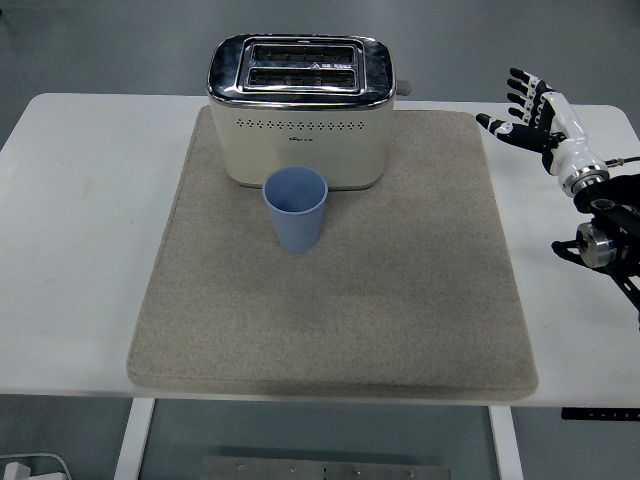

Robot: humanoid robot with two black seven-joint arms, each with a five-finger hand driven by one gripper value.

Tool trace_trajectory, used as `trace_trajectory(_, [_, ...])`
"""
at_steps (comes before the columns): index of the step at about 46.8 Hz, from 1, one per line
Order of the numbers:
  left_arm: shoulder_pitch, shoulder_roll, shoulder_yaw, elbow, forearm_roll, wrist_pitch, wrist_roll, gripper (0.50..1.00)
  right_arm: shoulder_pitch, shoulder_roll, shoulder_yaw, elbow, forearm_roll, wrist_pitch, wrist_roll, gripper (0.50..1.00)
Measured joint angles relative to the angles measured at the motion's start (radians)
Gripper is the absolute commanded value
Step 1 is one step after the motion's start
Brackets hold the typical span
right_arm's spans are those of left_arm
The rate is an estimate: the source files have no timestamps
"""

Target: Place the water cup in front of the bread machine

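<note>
A blue water cup (pixel 296 208) stands upright on the grey mat (pixel 340 320), just in front of the cream bread machine (pixel 298 112) with its chrome top and two slots. My right hand (pixel 523 108) is raised at the far right, off the mat's right edge and well away from the cup, its fingers spread and holding nothing. My left arm does not show.
The mat covers the middle of the white table (pixel 80 250), with bare table to its left and right. The bread machine's lever (pixel 402 87) sticks out on its right side. The right forearm and its joints (pixel 605 235) hang over the table's right edge.
</note>
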Motion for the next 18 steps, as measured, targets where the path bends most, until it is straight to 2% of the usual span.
trace_trajectory(6, [0.0, 0.0, 0.0, -0.001, 0.0, 0.0, 0.0, 1.0, 0.034, 0.03, -0.001, -0.042, 0.0, 0.009, -0.007, 0.917])
trace_trajectory(18, [0.0, 0.0, 0.0, 0.0, 0.0, 0.0, 0.0, 1.0, 0.051, 0.041, 0.001, -0.05, 0.006, 0.013, -0.025, 0.917])
